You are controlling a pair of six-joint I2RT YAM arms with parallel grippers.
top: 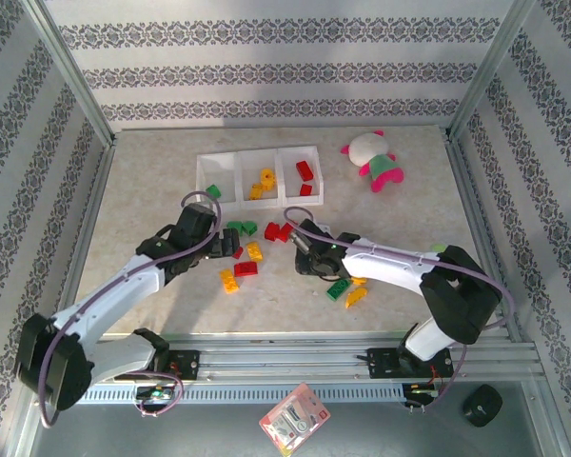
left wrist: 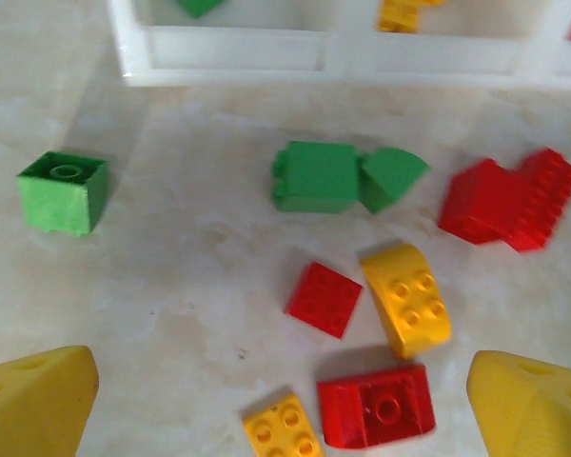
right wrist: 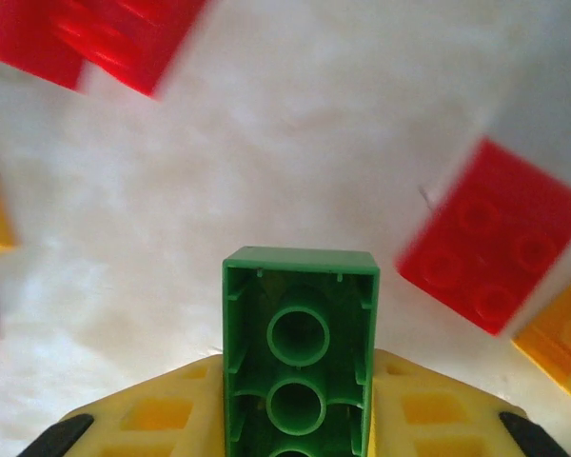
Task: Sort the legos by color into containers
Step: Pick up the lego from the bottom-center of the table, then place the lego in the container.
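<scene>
Where the worktop (top: 143,200) runs closest to the arm bases, a near green brick (top: 339,287) and a yellow wedge (top: 358,298) lie just apart, right of centre beside the right arm. Left of centre, the left end effector (left wrist: 281,376) hangs released, its yellow fingertips (left wrist: 38,400) spread wide above a scatter of legos. A yellow studded brick (left wrist: 283,428) and a red domed brick (left wrist: 376,407) lie nearest its camera. Past them is a small red square brick (left wrist: 324,299), just beside a yellow rounded brick (left wrist: 407,299).

Farther on sit a green cube (left wrist: 64,190) off to the left, a green block (left wrist: 314,176) touching a green wedge (left wrist: 392,176), and a red pair (left wrist: 509,200) to the right.

Around the middle of the worktop, the right end effector (right wrist: 300,409) is clenched on a held green brick (right wrist: 300,314). The brick stands out between the yellow fingers (right wrist: 143,414) with its hollow underside toward the wrist camera. Blurred red bricks (right wrist: 490,238) lie on the surface beyond it; I cannot tell whether the held brick touches the worktop.

Toward the far edge, at centre, stands the translucent white tray (top: 217,169) of three joined compartments in a row. The left one holds a sorted green brick (top: 212,191), the middle one holds sorted yellow bricks (top: 262,181), and the right one holds sorted red bricks (top: 306,171). A pink, white and green plush toy (top: 374,160) lies near the tray, toward the far right corner.
</scene>
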